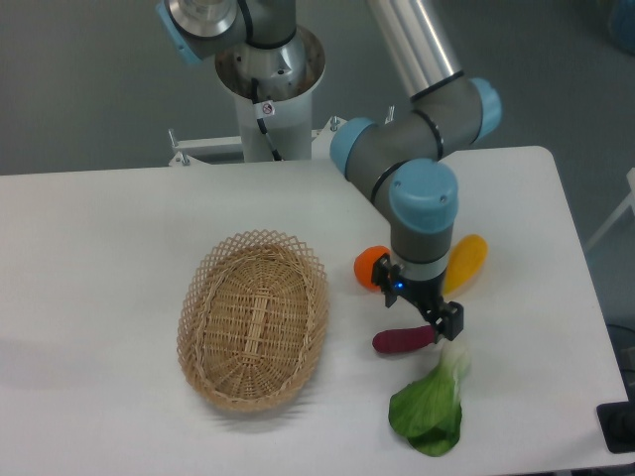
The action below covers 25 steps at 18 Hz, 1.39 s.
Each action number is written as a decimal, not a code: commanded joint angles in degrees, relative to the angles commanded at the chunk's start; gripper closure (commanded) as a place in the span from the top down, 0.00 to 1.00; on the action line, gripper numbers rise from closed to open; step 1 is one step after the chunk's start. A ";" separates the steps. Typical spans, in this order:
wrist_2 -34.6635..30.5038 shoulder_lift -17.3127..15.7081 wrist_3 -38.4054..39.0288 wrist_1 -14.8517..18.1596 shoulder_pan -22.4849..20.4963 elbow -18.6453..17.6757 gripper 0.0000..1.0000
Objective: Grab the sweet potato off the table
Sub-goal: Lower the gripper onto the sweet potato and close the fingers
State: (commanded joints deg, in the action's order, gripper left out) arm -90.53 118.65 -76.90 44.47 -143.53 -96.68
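The sweet potato (400,340) is a small purple-magenta tuber lying flat on the white table (99,258), right of the basket. My gripper (419,315) hangs directly over its right half, fingers spread, one fingertip (452,325) near the tuber's right end. The jaws are open and hold nothing. The gripper body hides the top edge of the tuber's right part.
A wicker basket (254,319) stands to the left. A round orange fruit (368,268) is partly behind the gripper. A yellow-orange oblong fruit (466,262) lies to the right. A leafy green vegetable (431,405) lies just below the sweet potato.
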 joint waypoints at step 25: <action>-1.22 3.70 -4.40 -3.60 1.15 -0.27 0.60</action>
State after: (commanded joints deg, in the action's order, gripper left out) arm -91.75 122.34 -81.30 40.87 -142.38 -96.95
